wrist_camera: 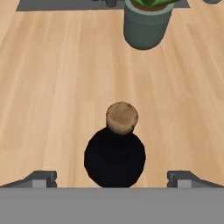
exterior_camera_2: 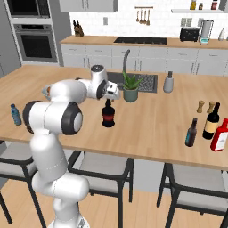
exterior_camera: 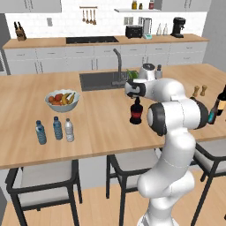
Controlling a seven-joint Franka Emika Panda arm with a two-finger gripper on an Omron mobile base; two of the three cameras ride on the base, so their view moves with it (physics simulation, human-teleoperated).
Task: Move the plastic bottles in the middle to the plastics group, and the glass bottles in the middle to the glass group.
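Note:
A squat dark bottle (exterior_camera: pixel 136 112) (exterior_camera_2: pixel 107 115) with a red label and a cork top (wrist_camera: pixel 122 117) stands mid-counter. My gripper (exterior_camera: pixel 135 95) (exterior_camera_2: pixel 110 95) (wrist_camera: pixel 113 178) hovers just above it, open, with one fingertip on each side and nothing held. At the left stand two blue-tinted plastic bottles (exterior_camera: pixel 40 133) (exterior_camera: pixel 58 128), and a clear-whitish bottle (exterior_camera: pixel 69 130) is right beside them. At the right, a slim dark bottle with a teal label (exterior_camera_2: pixel 192 132) stands next to the tall wine bottle (exterior_camera_2: pixel 211 121) with the cream label.
A potted plant (exterior_camera_2: pixel 131 87) (wrist_camera: pixel 145 24) stands just beyond the squat bottle, in front of the sink (exterior_camera: pixel 99 80). A fruit bowl (exterior_camera: pixel 62 100) sits behind the plastic bottles. Two shakers (exterior_camera_2: pixel 201 106) and a red bottle (exterior_camera_2: pixel 219 135) are near the wine bottle.

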